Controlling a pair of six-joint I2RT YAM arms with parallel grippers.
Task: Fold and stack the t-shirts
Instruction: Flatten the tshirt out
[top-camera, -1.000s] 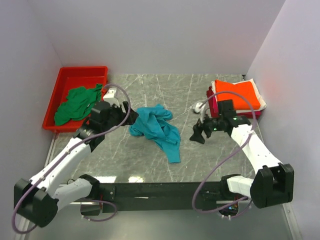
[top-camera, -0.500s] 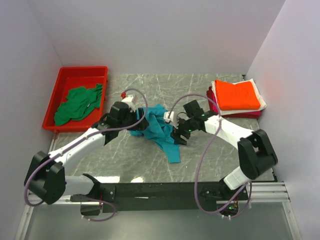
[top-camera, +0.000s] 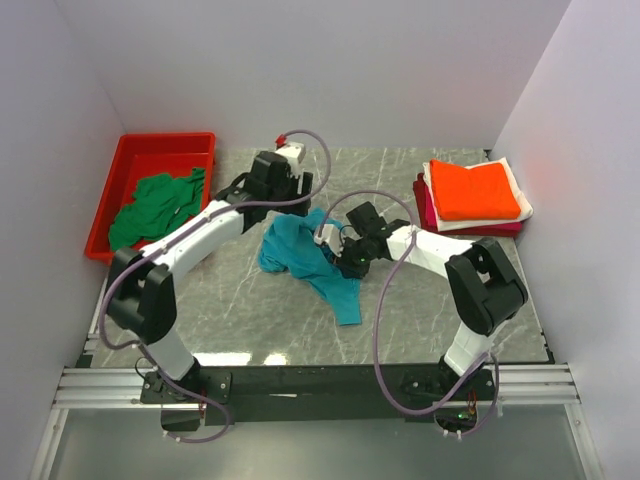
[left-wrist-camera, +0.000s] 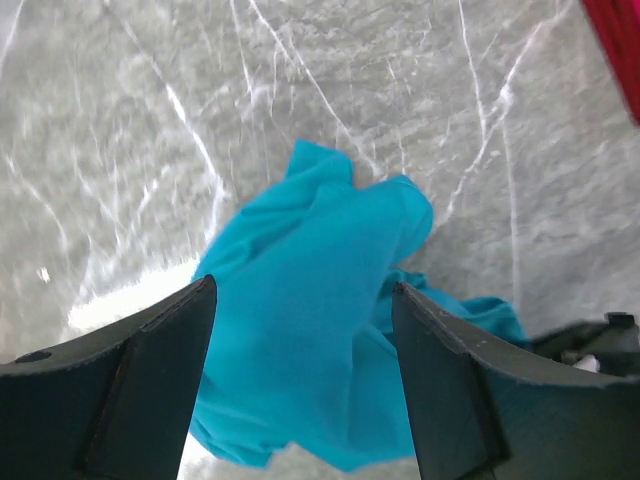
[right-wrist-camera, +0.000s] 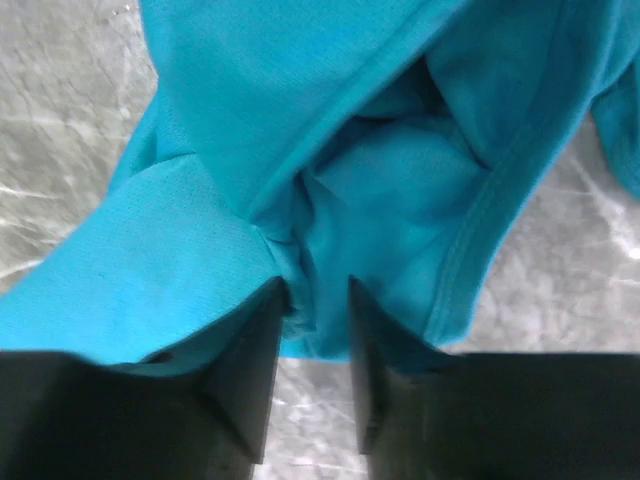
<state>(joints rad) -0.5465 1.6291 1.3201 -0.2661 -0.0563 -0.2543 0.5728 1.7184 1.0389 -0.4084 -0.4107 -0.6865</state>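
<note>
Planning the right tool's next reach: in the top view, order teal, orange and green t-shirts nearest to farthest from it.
1. teal t-shirt, under the right tool, centre.
2. orange t-shirt, far right.
3. green t-shirt, left, in red bin.

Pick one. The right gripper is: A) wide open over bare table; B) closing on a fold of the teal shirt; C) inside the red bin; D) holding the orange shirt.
B: the right gripper has its fingers nearly together, still closing on a fold of the teal shirt.
</note>
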